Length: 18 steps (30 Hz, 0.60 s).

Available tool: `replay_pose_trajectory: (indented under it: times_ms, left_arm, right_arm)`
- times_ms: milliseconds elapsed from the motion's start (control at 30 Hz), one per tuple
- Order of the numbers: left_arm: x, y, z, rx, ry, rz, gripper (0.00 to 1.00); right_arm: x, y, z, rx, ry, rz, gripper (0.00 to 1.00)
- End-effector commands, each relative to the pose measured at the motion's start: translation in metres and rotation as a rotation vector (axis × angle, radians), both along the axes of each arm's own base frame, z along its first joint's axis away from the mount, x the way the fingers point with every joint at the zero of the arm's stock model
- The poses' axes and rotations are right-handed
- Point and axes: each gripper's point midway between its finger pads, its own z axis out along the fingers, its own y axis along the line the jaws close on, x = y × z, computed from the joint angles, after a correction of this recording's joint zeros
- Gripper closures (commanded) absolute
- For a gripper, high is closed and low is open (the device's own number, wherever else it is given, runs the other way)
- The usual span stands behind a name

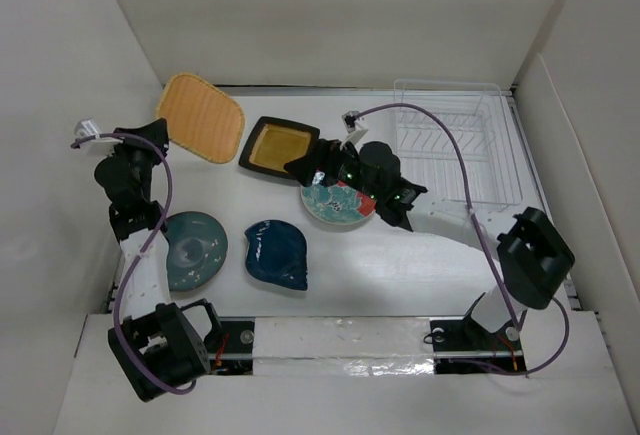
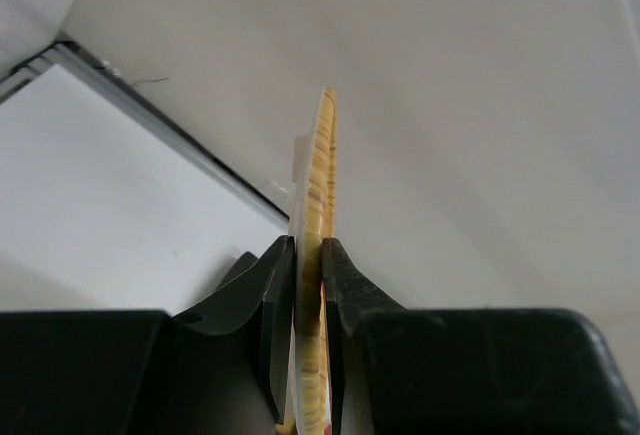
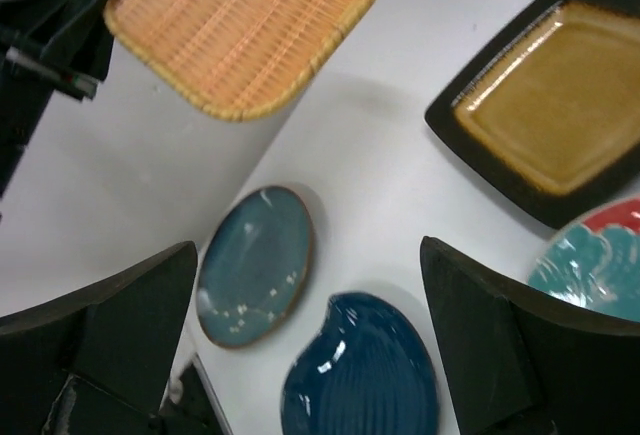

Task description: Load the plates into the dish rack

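Clamping the orange plate [image 1: 200,117] by its rim (edge-on to its wrist camera), your left pincer [image 2: 308,255] grips it; your right pincer [image 3: 308,255] hangs released over the counter [image 1: 400,265].

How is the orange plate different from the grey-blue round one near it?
The orange plate is lifted, clamped by its edge in the left gripper; the teal-grey plate lies flat on the table. The orange plate looks woven, the teal-grey plate smooth and speckled. Neither is in the dish rack.
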Motion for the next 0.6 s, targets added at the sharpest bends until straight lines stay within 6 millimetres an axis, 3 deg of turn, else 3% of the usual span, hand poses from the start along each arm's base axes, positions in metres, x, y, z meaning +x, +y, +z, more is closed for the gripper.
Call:
replay_pose_trajectory:
  times_ms: [0,200,267,567]
  left_arm:
    - [-0.018,-0.025,0.066,0.019,-0.228,-0.086,1.00]
    - [-0.030,-0.051,0.067,-0.018,-0.265,-0.182,1.00]
    - [-0.035,-0.061,0.068,-0.023,-0.279,-0.213,1.00]
    - [-0.047,-0.082,0.061,-0.056,-0.297,-0.302,1.00]
  right_arm:
    - [0.014,0.019,0.047,0.188,-0.021,0.055,0.01]
    - [0.038,0.038,0.044,0.348,0.057,0.154,0.01]
    - [0.037,0.044,0.042,0.383,0.080,0.210,0.01]
    - [0.050,0.065,0.008,0.452,0.175,0.284,0.01]
